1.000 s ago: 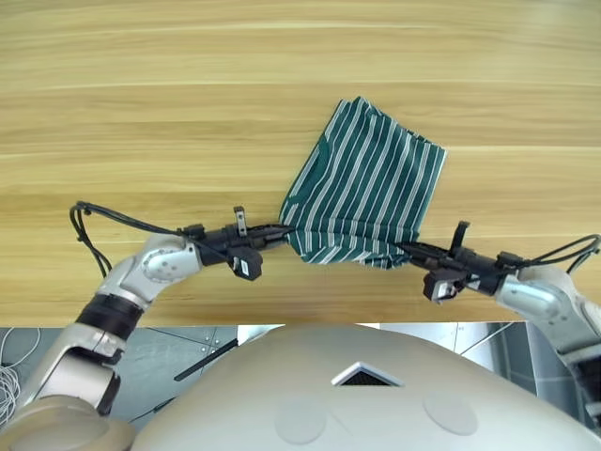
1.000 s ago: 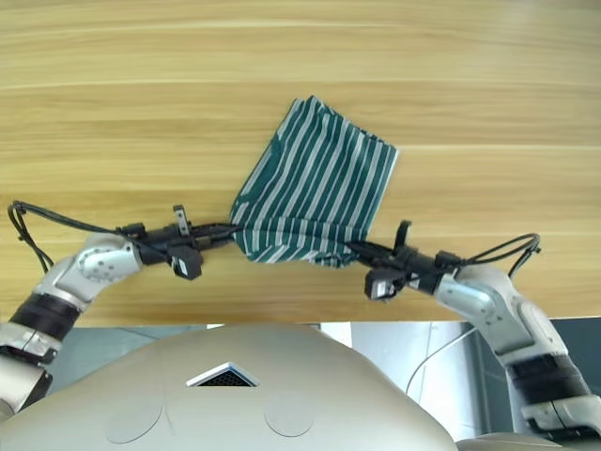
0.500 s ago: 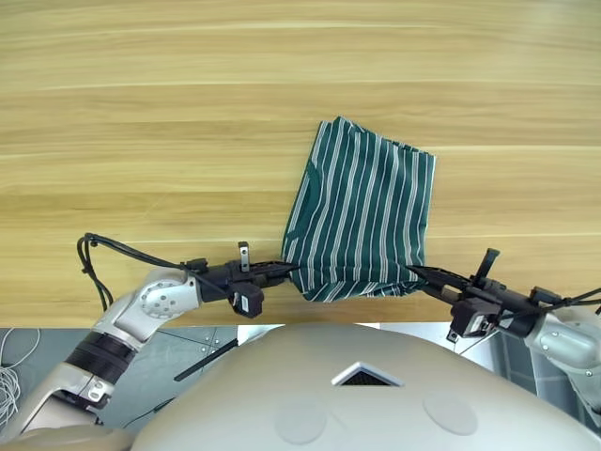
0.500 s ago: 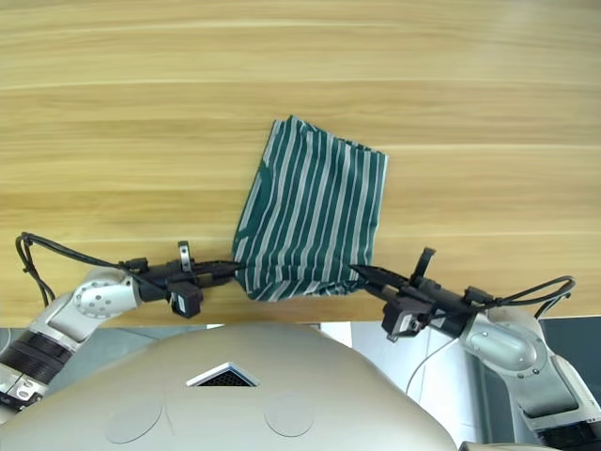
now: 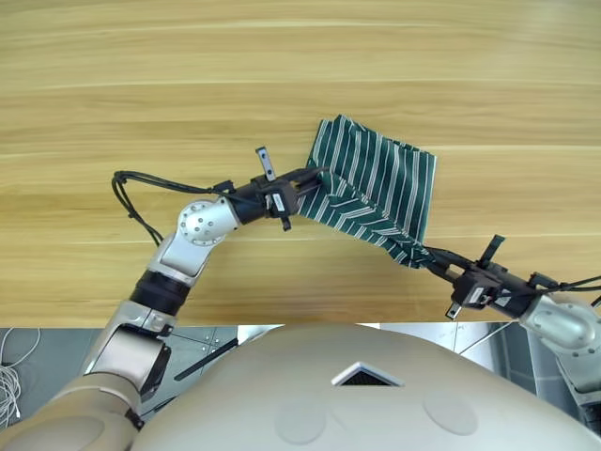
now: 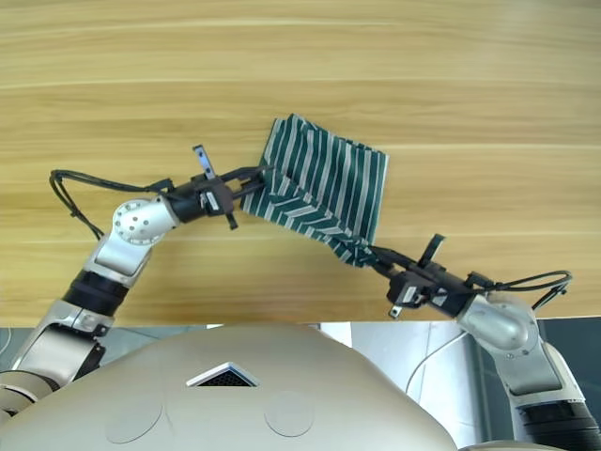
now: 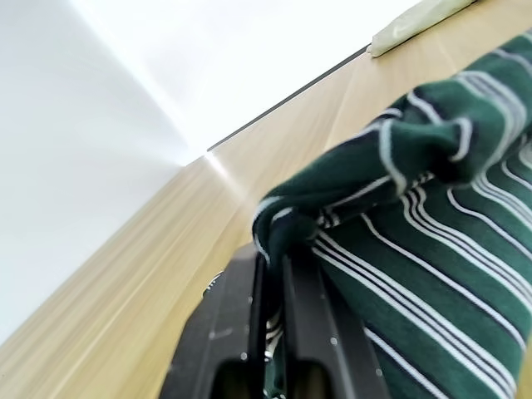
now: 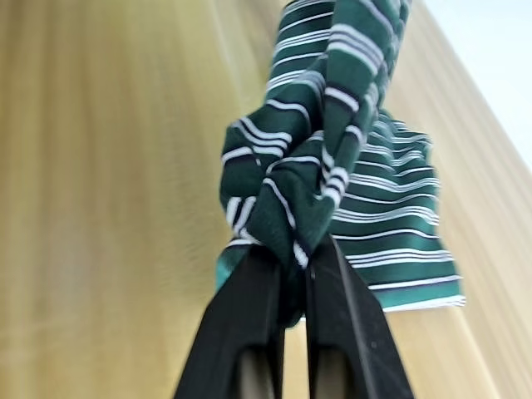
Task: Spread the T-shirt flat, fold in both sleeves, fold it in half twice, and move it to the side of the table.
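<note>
light: bright, even, from overhead | shadows: faint and soft-edged, under shirt point(image 5: 380, 183) on table point(image 5: 141, 94) | glare: wall point(image 7: 100, 100) was washed out white in left wrist view, bright streak lay along table edge there | distortion: wood grain bowed slightly toward head-view edges

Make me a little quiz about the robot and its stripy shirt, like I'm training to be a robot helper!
1. True or false: both arms' jaws are open and hold nothing.
2. What does the T-shirt look like? A) plain red B) dark green with white stripes C) yellow with dots
3. Fill in the gap: the right jaws pinch the T-shirt close to the near edge of the wooden ____.

Key
1. False: the left jaws and the right jaws are each shut on a bunch of the T-shirt.
2. B
3. table
</note>
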